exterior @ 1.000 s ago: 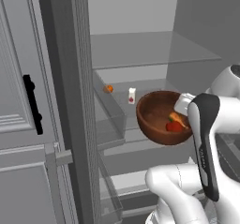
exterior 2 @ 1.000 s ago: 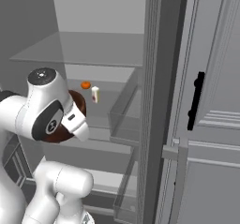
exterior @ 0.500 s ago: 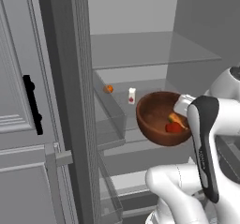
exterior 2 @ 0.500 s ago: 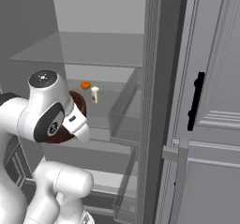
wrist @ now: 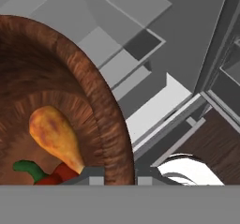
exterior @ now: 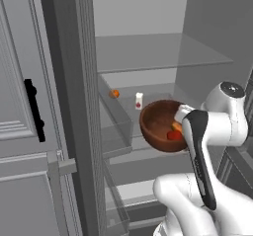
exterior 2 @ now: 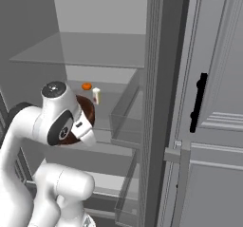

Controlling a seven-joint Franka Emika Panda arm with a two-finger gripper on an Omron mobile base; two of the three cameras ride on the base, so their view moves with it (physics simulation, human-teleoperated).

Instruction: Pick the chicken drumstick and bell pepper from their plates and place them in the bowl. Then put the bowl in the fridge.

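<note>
My gripper is shut on the near rim of the reddish-brown wooden bowl, one finger on each side of the wall. The orange-brown chicken drumstick lies inside, with the red bell pepper beside it at the bottom. From the left base the bowl hangs level in front of the open fridge's middle glass shelf, with the gripper at its right rim and the drumstick and pepper showing. From the right base the bowl is mostly behind the arm. The plates are out of view.
On the fridge shelf behind the bowl stand a small orange item and a small white bottle. A clear bin lines the shelf's left side. A grey cabinet with a black handle flanks the fridge.
The arm has carried the bowl a little further in toward the fridge shelf. The views themselves have not shifted.
</note>
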